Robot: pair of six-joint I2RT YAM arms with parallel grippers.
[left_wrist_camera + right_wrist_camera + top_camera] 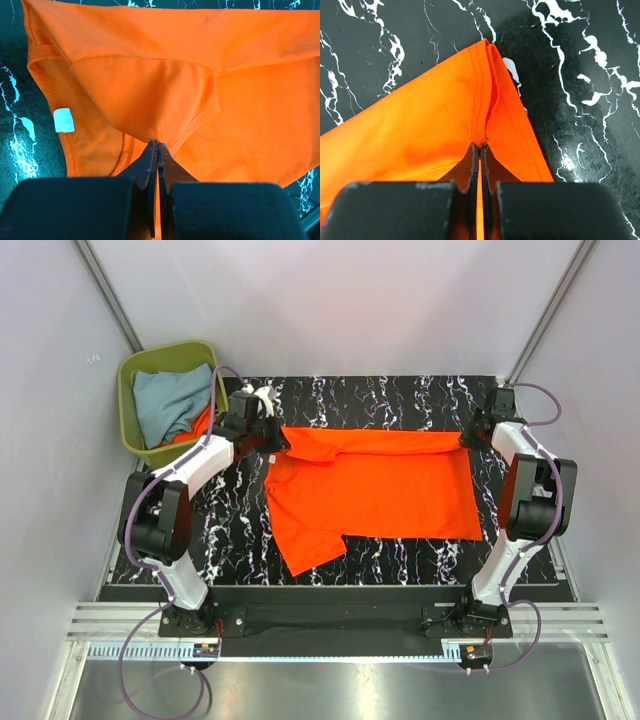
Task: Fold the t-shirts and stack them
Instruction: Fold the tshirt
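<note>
One orange t-shirt (375,495) lies spread across the middle of the black marbled worktop (400,400), its length running left to right and one sleeve (305,550) trailing toward the near edge at left. Its far edge is doubled over in a narrow band, and both claws grip that band. The left claw (157,150) is closed on a pinch of cloth at the collar end, where a white label (63,120) shows inside the neck. The right claw (480,150) is closed on the hem corner at the far right. Gripping both ends at once draws the edge straight, which probably suits carrying the far half evenly over the near half. A pale grey-blue t-shirt (170,400) and a second orange t-shirt (195,427) sit crumpled in the olive-green bin (127,400) at the far left, evidently awaiting folding. No stack is yet begun.
</note>
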